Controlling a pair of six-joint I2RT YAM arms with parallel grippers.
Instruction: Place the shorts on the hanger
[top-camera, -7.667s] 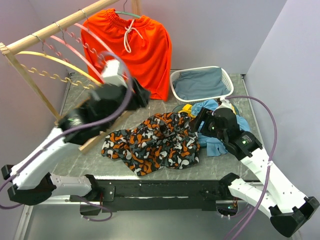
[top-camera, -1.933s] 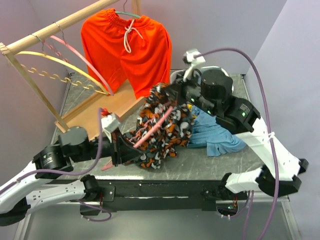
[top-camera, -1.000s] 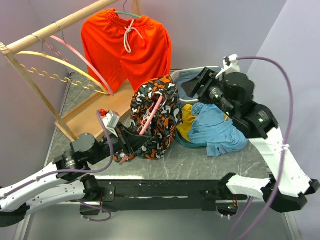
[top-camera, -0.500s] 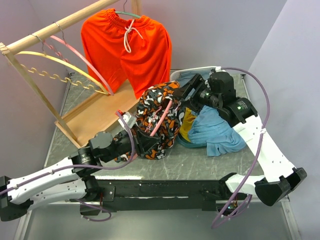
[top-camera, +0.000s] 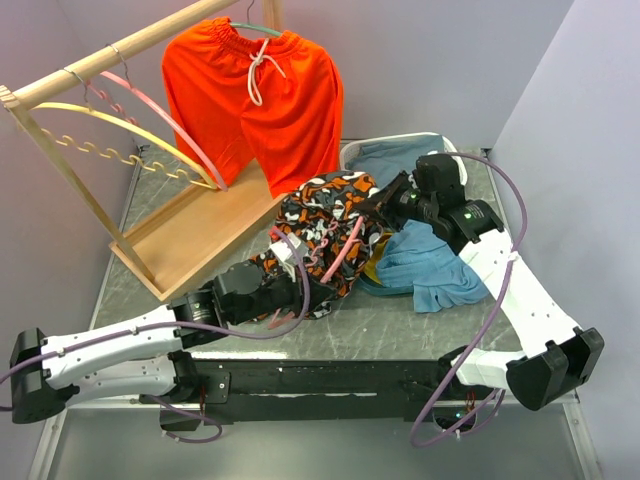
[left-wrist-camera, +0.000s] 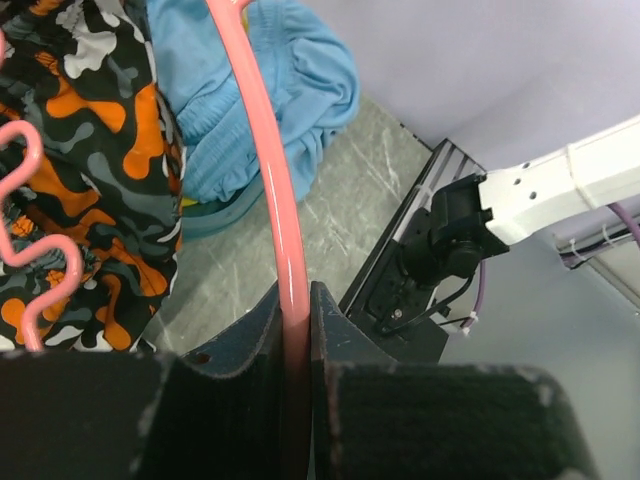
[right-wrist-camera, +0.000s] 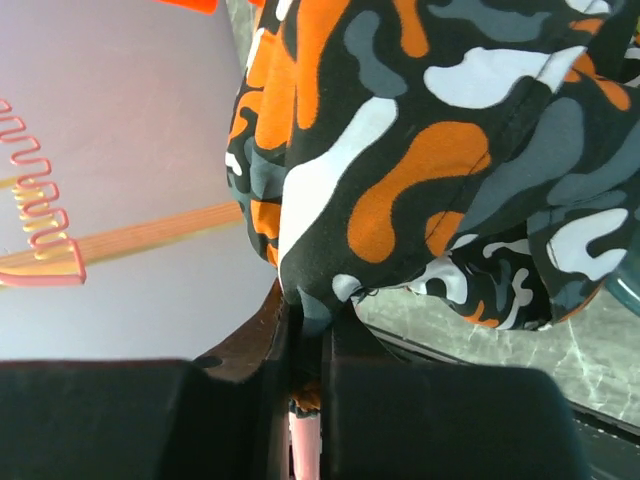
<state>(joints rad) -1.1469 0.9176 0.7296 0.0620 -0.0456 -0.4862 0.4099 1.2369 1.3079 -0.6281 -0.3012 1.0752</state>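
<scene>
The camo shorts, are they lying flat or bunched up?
Bunched up. The shorts hang in crumpled folds by the pink hanger, pinched by the right gripper.

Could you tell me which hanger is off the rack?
The pink hanger gripped by the left end effector, amid the camouflage shorts; the others hang on the wooden rail.

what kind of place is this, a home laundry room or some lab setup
Most likely a lab bench staged as laundry: robot arms bolted at a table's edge inside plain lilac walls, a wooden rack with orange shorts, and a white basket holding cloth.
</scene>
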